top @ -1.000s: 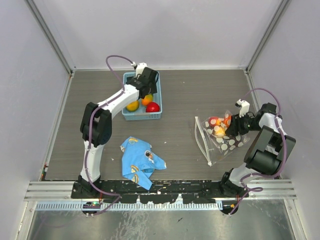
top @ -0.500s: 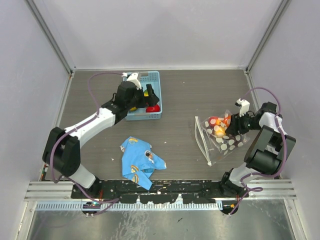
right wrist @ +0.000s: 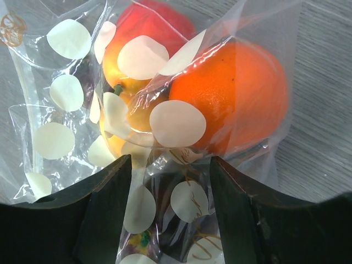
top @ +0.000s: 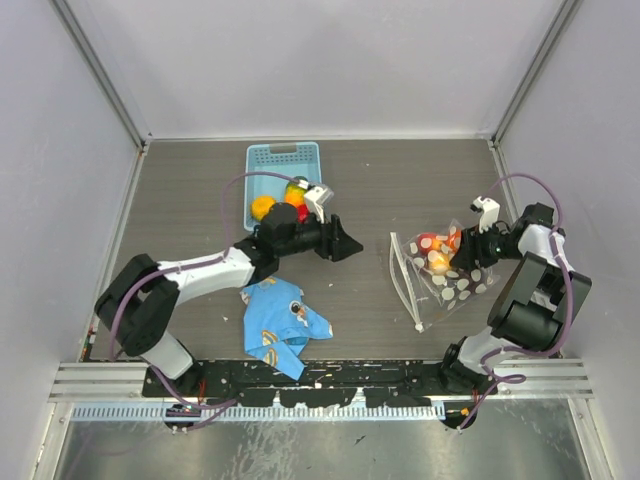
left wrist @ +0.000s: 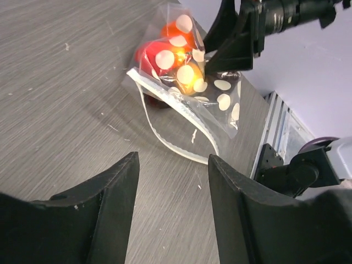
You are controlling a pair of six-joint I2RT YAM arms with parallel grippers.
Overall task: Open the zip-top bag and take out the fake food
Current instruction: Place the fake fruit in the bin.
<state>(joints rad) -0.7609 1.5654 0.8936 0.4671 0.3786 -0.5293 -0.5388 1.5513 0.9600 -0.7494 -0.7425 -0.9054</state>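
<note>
The zip-top bag lies at the right of the table. Its white zip strip gapes open toward my left gripper. Fake food is bunched in its far end: an orange piece, a red one, a yellow one and a dark one low between my right fingers. My left gripper hovers open and holds nothing, a hand's width short of the bag mouth. My right gripper straddles the bag's closed end with its jaws apart, also seen from above as the right gripper.
A light blue basket at the back centre holds an orange, a yellow-green and a red piece. The blue cartoon-print cloth lies crumpled near the front, just below my left arm. Grey walls enclose the table on three sides.
My left arm has swung from the basket to the table's middle and now points at the bag, its jaws narrower than before. The right arm and the bag have stayed put.
</note>
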